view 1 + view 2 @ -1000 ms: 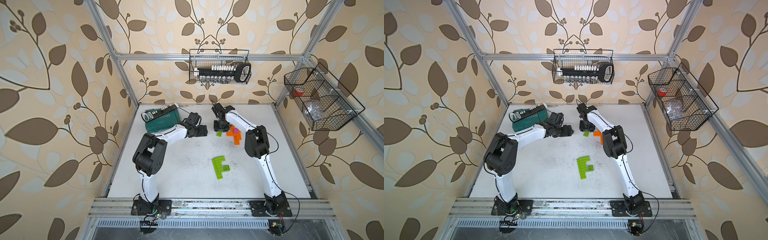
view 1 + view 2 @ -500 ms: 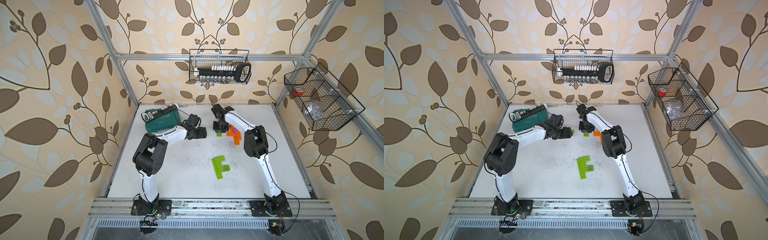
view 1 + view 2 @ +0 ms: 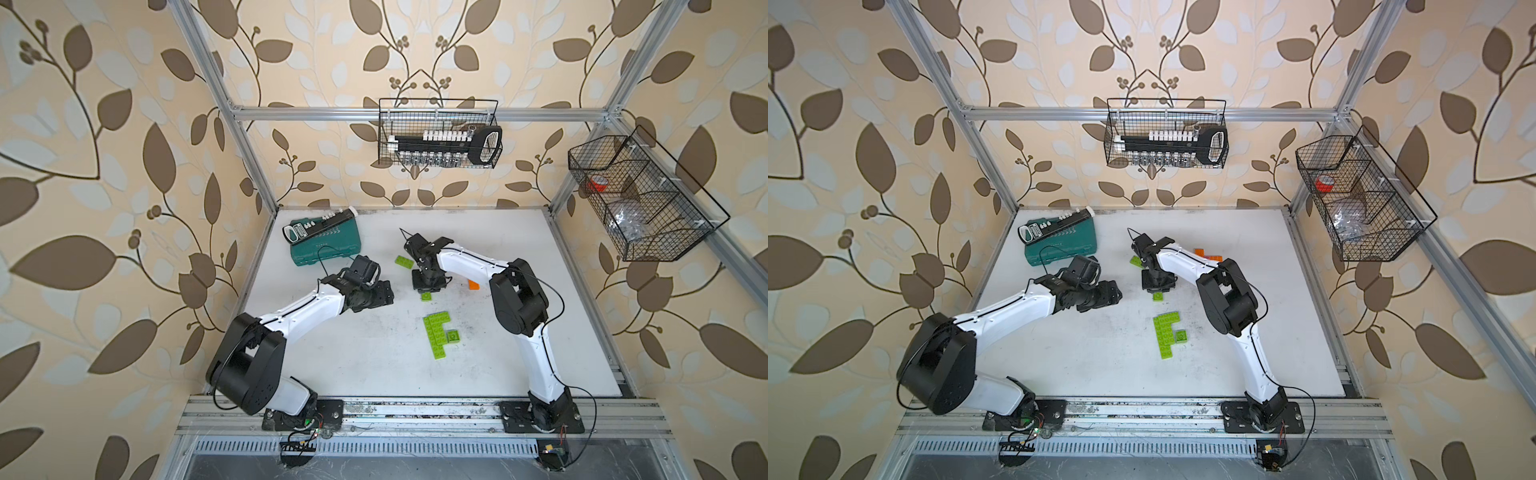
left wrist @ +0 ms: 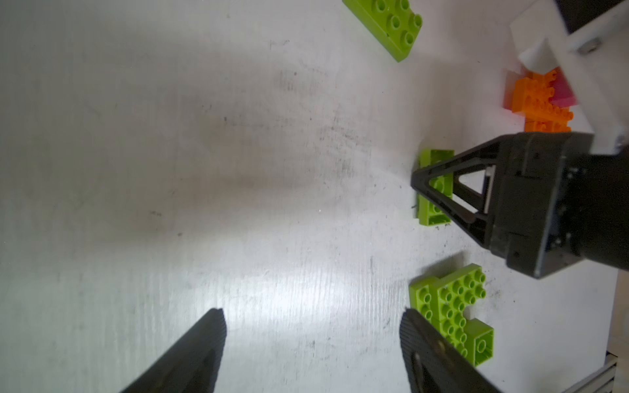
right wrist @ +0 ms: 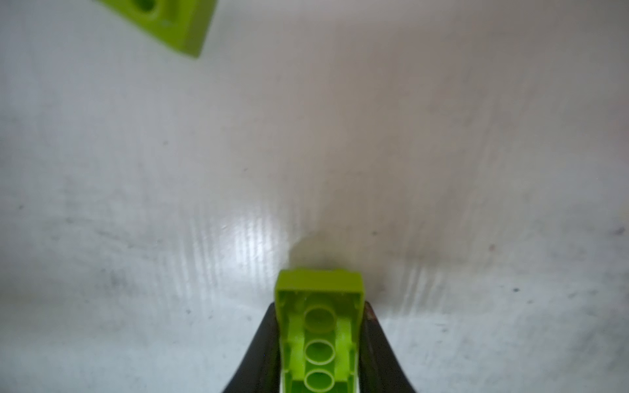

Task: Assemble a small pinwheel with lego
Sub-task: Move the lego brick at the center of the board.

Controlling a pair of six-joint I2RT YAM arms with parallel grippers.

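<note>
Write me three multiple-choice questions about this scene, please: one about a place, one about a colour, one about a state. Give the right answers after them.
1. Where on the table is the teal case?
A) far left corner
B) between the arm bases
C) near right corner

2. What colour is the brick in the right tool?
A) orange
B) green
C) pink

3. How is the left tool?
A) closed on a brick
B) closed on the case
C) open and empty

Answers:
1 A: it lies at the back, on the robot's left.
2 B: the right wrist view shows its green hollow underside, gripped on both sides.
3 C: the left wrist view shows its jaws wide apart over bare table.
</note>
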